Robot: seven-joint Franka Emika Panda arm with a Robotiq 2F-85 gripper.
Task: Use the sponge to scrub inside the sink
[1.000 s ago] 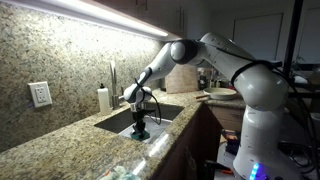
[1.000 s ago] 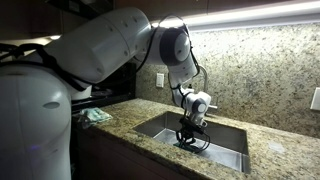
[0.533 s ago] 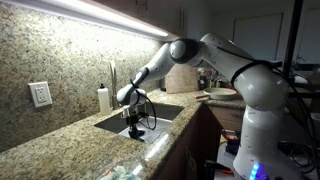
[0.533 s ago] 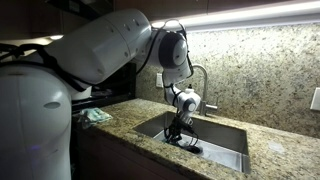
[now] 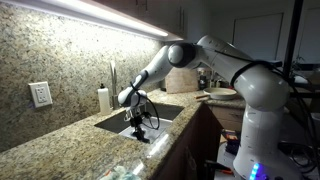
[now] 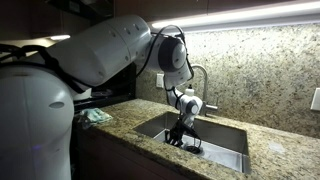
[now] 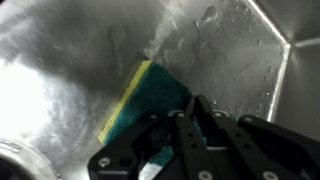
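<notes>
The sponge (image 7: 150,95) is a teal block with a yellow layer along one edge. In the wrist view it lies pressed against the wet steel floor of the sink (image 7: 70,60), with my gripper (image 7: 195,118) shut on its near end. In both exterior views the gripper (image 5: 135,128) (image 6: 180,138) reaches down inside the basin (image 5: 168,112) (image 6: 228,140), near its end away from the faucet. The sponge is too small to make out there. Part of a round rim, perhaps the drain (image 7: 12,160), shows at the lower left of the wrist view.
A chrome faucet (image 5: 112,76) (image 6: 206,74) and a white soap bottle (image 5: 103,98) stand behind the sink. Speckled granite counter (image 5: 70,138) surrounds the basin. A teal cloth (image 6: 97,116) lies on the counter. The sink wall and corner (image 7: 285,60) are close by.
The gripper has slid along the sink floor with the sponge, away from the basin's middle toward its end. Most of the move came in the first half second.
</notes>
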